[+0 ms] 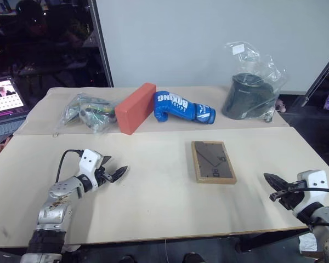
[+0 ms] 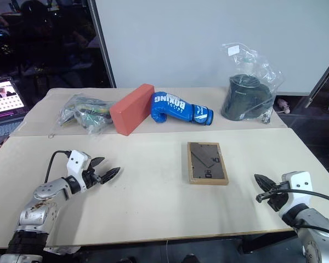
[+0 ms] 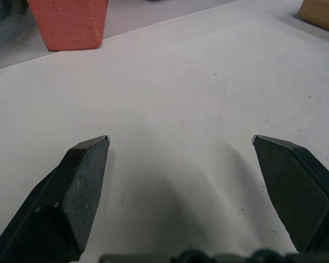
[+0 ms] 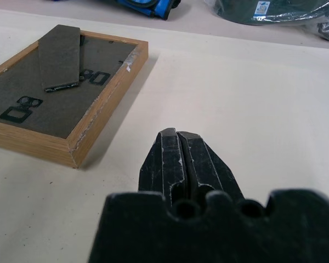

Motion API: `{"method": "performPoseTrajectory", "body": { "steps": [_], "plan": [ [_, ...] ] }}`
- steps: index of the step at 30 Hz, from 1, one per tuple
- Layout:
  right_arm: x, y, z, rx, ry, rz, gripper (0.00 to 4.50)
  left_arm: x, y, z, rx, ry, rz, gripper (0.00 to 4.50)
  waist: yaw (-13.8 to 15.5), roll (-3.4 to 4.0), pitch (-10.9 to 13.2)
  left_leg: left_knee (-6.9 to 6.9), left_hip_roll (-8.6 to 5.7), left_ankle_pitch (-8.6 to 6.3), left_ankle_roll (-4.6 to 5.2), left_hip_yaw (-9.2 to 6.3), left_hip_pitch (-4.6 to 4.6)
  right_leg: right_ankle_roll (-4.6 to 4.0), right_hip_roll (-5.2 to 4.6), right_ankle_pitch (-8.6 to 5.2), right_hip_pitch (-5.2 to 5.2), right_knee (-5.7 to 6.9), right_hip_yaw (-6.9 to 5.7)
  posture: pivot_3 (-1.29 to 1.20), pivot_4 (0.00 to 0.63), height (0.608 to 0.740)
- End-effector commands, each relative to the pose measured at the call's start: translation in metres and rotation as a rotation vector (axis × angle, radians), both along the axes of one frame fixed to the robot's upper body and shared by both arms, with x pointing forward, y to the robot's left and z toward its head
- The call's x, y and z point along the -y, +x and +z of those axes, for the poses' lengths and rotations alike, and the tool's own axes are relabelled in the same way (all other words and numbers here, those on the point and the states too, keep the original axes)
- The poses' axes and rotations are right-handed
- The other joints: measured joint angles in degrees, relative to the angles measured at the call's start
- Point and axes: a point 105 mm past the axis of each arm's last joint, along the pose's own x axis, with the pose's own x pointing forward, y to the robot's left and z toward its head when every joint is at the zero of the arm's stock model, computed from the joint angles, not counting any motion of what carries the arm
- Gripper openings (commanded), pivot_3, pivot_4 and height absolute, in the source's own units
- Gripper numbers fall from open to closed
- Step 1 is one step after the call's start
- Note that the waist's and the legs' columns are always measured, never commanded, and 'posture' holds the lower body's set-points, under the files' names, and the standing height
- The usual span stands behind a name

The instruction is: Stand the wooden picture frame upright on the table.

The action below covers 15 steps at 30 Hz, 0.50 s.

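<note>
The wooden picture frame lies flat on the table, right of centre, with its dark back panel and easel stand facing up. My left gripper hovers low over the table's left part, open and with nothing between its fingers, well to the left of the frame. At the table's front right, a short way right of the frame, my right gripper is shut on nothing and points toward the far edge. One light-wood corner of the frame shows in the left wrist view.
Along the far slab stand a clear bag of items, an orange-red block, a blue boxing glove and a plastic bag holding a dark object. A laptop sits off the table's left. A seam crosses the table behind the frame.
</note>
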Motion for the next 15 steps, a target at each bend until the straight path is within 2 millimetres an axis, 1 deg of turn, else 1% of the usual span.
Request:
{"method": "performPoseTrajectory", "body": {
  "steps": [1,2,3,4,5,7,9,10,11,12,13,14,15],
  "plan": [
    [-0.003,-0.001,0.024,0.017,-0.054,0.071,0.07,0.01,-0.004,0.03,0.008,0.005,-0.153,4.5,-0.01,0.0,0.0,0.0,0.0,0.0,0.0,0.0,0.0,0.0,0.0,0.0,0.01,0.0,-0.01,0.0,0.15,0.72],
    [-0.008,-0.002,0.032,-0.003,-0.105,0.133,0.07,0.017,-0.007,0.042,-0.024,0.022,-0.253,4.5,-0.03,-0.03,0.05,0.0,-0.01,0.0,0.0,-0.05,0.0,0.0,0.0,0.0,0.03,-0.01,-0.03,0.0,0.15,0.72],
    [-0.012,-0.003,0.038,-0.021,-0.142,0.176,0.0,0.021,-0.009,0.05,-0.051,0.034,-0.318,3.98,-0.07,0.01,0.15,0.09,-0.01,0.0,0.0,-0.09,-0.03,0.0,0.0,-0.01,0.01,0.05,-0.08,0.0,0.15,0.72],
    [-0.014,0.002,0.043,-0.035,-0.198,0.202,0.0,0.029,-0.009,0.055,-0.077,0.066,-0.373,3.85,-0.03,0.01,0.15,0.14,-0.02,0.01,0.0,-0.11,-0.13,-0.18,0.0,-0.1,-0.1,0.06,-0.08,0.0,0.15,0.72],
    [-0.014,0.008,0.044,-0.05,-0.25,0.21,0.0,0.036,-0.008,0.054,-0.093,0.104,-0.403,3.4,-0.04,0.01,0.15,0.2,-0.03,0.01,0.01,-0.17,-0.13,-0.2,0.0,-0.11,-0.03,0.1,-0.12,0.0,0.15,0.72],
    [-0.014,0.022,0.044,-0.086,-0.35,0.211,0.0,0.057,-0.005,0.051,-0.125,0.165,-0.475,2.67,-0.04,0.03,0.07,0.31,-0.05,0.01,0.01,-0.37,-0.06,-0.2,-0.01,-0.13,0.22,-0.02,-0.28,0.0,0.15,0.72],
    [-0.014,0.035,0.036,-0.125,-0.435,0.203,0.0,0.079,0.004,0.049,-0.13,0.194,-0.502,1.97,0.04,0.04,-0.07,0.35,-0.09,-0.02,0.03,-0.49,0.08,-0.23,-0.08,-0.21,0.5,-0.08,-0.48,0.0,0.15,0.72],
    [-0.013,0.039,0.034,-0.134,-0.459,0.198,0.0,0.085,0.008,0.049,-0.129,0.201,-0.506,1.61,0.14,0.03,-0.07,0.36,-0.1,-0.02,0.04,-0.55,0.06,-0.24,-0.1,-0.24,0.52,-0.07,-0.59,0.0,0.15,0.72],
    [-0.011,0.045,0.029,-0.152,-0.501,0.182,0.0,0.096,0.012,0.047,-0.129,0.204,-0.514,1.13,0.23,0.02,-0.06,0.37,-0.11,-0.02,0.04,-0.65,0.0,-0.25,-0.1,-0.26,0.51,-0.06,-0.68,0.0,0.15,0.72],
    [-0.01,0.05,0.025,-0.171,-0.53,0.169,0.0,0.107,0.016,0.045,-0.131,0.21,-0.525,0.92,0.27,0.01,-0.06,0.38,-0.11,-0.02,0.04,-0.7,-0.1,-0.24,-0.1,-0.27,0.46,-0.05,-0.75,0.0,0.15,0.72],
    [-0.008,0.055,0.022,-0.179,-0.543,0.154,0.0,0.118,0.02,0.041,-0.134,0.222,-0.528,0.57,0.32,0.0,-0.05,0.37,-0.11,-0.01,0.05,-0.73,-0.22,-0.17,-0.09,-0.24,0.37,-0.03,-0.77,0.0,0.15,0.72],
    [-0.008,0.06,0.021,-0.181,-0.563,0.133,0.0,0.128,0.025,0.038,-0.138,0.23,-0.52,0.16,0.35,0.01,-0.05,0.39,-0.14,-0.02,0.05,-0.77,-0.3,0.11,-0.1,-0.14,0.33,0.03,-0.81,0.0,0.15,0.72],
    [-0.008,0.065,0.021,-0.18,-0.58,0.119,0.0,0.136,0.028,0.035,-0.139,0.24,-0.512,0.07,0.48,0.01,-0.05,0.37,-0.15,-0.03,0.07,-0.79,-0.38,0.14,-0.1,-0.12,0.25,0.02,-0.82,0.0,0.15,0.72]
  ]
}}
